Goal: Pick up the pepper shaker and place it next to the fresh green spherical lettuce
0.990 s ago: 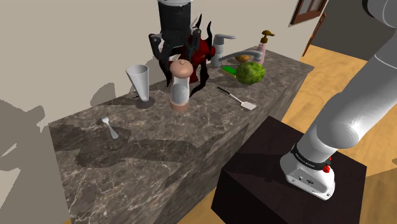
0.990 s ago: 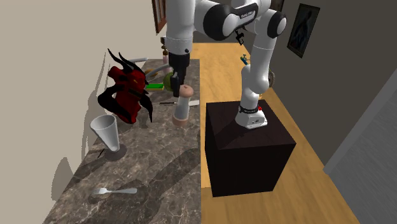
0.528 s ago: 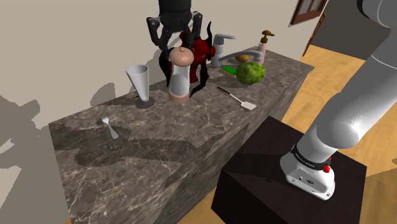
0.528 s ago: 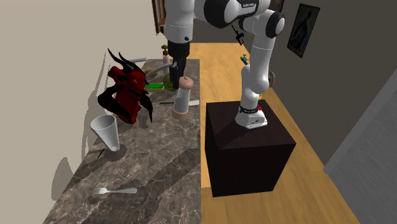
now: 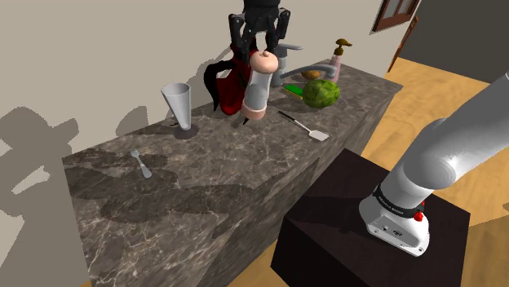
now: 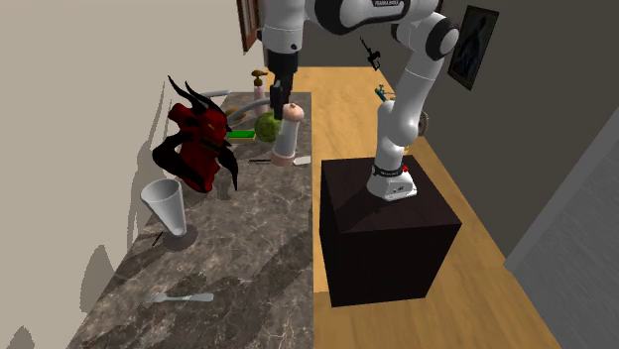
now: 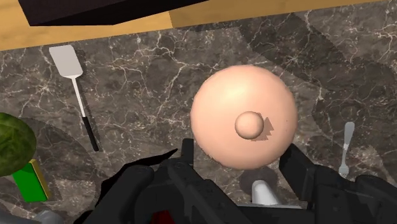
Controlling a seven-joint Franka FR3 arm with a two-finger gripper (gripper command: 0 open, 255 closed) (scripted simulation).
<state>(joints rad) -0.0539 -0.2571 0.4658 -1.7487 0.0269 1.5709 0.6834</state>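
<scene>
1. Found the pepper shaker [image 5: 256,90] close to upright, long axis vertical, pinkish domed cap on top, leaning a little toward the shoulder view's right.
2. Placed it in the upper middle of the shoulder view, over the dark marble counter [image 5: 204,187], in front of the red horned figure [image 5: 228,81] and left of the green lettuce [image 5: 321,94], near but apart from it; could not tell whether the base touched the stone.
3. Saw the black gripper [image 5: 259,46] closed partway round the cap, its fingers [image 7: 187,153] pressed against opposite sides of the dome, nothing else in its grasp.
4. Noted the hand pointing straight down from the top edge of the shoulder view, with the white arm [image 5: 457,155] rising from the dark stand [image 5: 343,220] at lower right.
5. Counted a grey goblet [image 5: 179,104] and a fork [image 5: 141,163] toward the left, and a spatula [image 5: 306,125] between shaker and lettuce.
</scene>
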